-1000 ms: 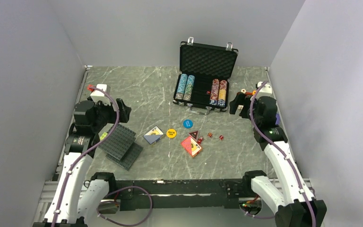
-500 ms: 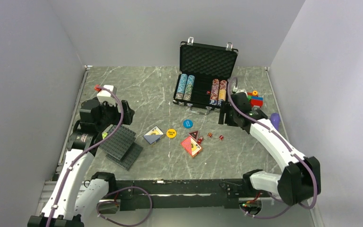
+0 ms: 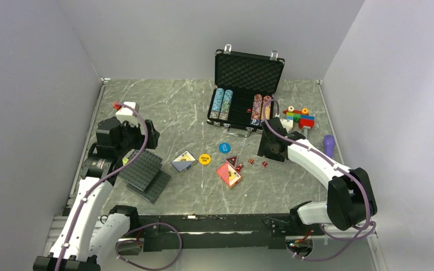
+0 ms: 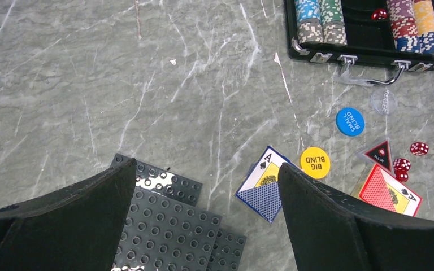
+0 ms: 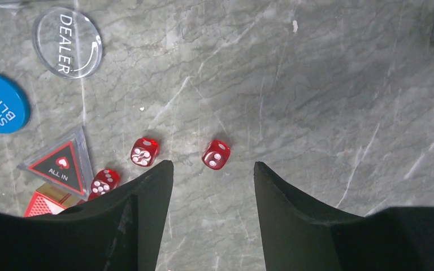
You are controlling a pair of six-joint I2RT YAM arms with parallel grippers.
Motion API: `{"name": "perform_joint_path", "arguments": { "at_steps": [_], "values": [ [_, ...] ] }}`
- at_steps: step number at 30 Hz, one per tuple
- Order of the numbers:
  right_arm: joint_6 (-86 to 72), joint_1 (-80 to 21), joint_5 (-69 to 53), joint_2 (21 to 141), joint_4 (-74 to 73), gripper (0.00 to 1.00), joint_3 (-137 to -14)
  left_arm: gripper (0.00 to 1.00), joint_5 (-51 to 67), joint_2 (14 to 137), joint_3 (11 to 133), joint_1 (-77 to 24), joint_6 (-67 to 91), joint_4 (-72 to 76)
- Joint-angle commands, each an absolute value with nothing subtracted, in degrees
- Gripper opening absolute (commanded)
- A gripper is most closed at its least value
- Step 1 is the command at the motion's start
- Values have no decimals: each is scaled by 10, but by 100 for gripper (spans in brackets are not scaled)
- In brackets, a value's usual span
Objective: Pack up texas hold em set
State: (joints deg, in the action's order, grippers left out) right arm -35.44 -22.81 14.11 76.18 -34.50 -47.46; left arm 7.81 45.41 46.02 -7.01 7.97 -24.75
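Note:
The black briefcase stands open at the back with chip rows inside. Loose on the table lie a blue button, a yellow button, a red-triangle button, two card decks and red dice. My right gripper is open, just above the table, with one red die right ahead of its fingertips and two more dice to the left. A clear dealer button lies beyond. My left gripper is open and empty above the grey plates.
Dark grey studded plates lie at the left below my left gripper. A colourful toy-block figure stands right of the briefcase. A purple object sits at the right table edge. Grey walls enclose the table.
My right arm has moved down from beside the briefcase's right corner to the dice in front of the briefcase. The left arm shifted slightly earlier and is now still.

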Motion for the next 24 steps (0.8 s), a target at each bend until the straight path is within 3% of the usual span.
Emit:
{"name": "perform_joint_path", "arguments": {
  "at_steps": [1,24],
  "values": [
    [-394,-241,182,768,-352,58,-477,99,68,444,476,-74,74,-238],
    [-454,-242,167,773,-284,47,-422,99,72,434,473,-86,73,-238]
  ]
}}
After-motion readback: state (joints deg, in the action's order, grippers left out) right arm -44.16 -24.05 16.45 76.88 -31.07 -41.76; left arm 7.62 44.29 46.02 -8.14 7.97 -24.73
